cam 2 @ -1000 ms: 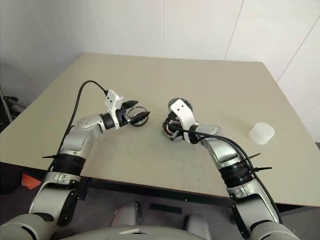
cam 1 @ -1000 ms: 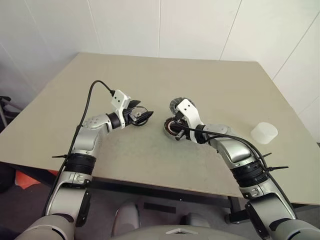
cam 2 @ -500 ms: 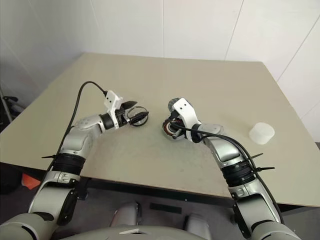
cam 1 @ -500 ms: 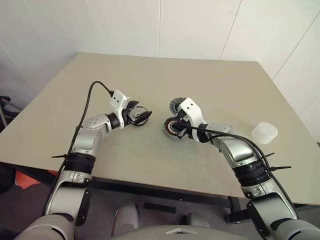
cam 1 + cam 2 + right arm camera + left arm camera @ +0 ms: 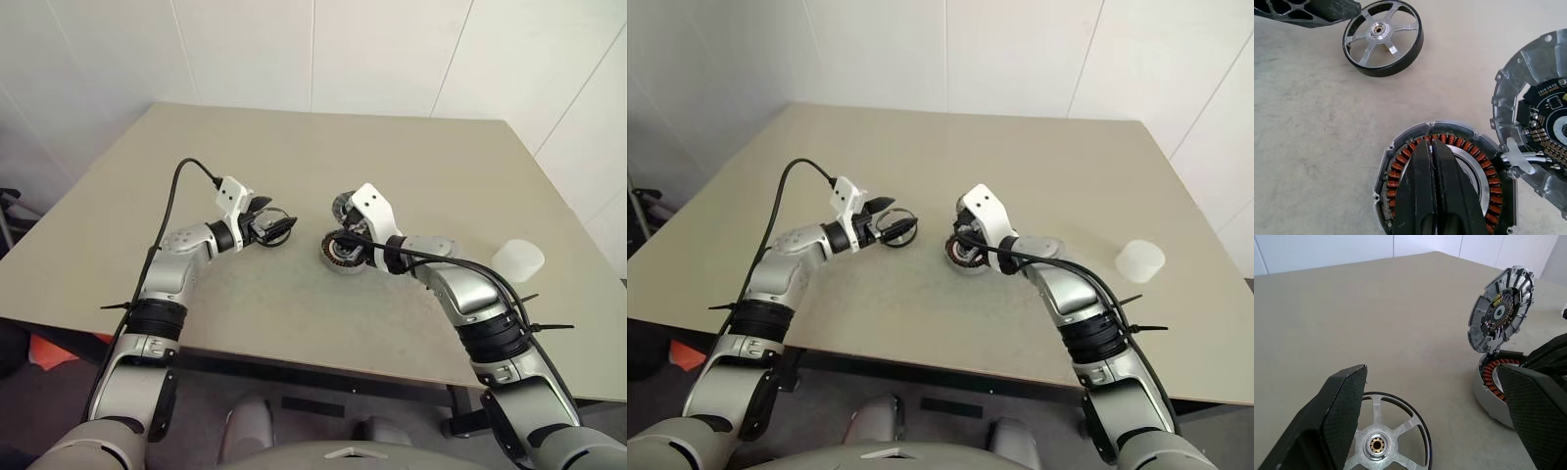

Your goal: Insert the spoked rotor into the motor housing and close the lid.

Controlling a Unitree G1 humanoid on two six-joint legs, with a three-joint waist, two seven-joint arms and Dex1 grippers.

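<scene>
Sitting on the table (image 5: 411, 166): all the motor parts, none lifted.
Rotor (image 5: 1385, 443): flat on the tabletop between the wide-spread fingers (image 5: 1339, 406) of the left gripper (image 5: 277, 226), not pinched as far as can be told.
Housing (image 5: 1442, 181): upright just beside the rotor, copper windings showing, nothing inside yet.
Right gripper (image 5: 1436, 188): clenched tight on nothing, tips right over the housing's middle.
Lid (image 5: 1501, 308): swung up on edge at the housing's far rim.
White cup (image 5: 517, 260): well apart, off to the right.
</scene>
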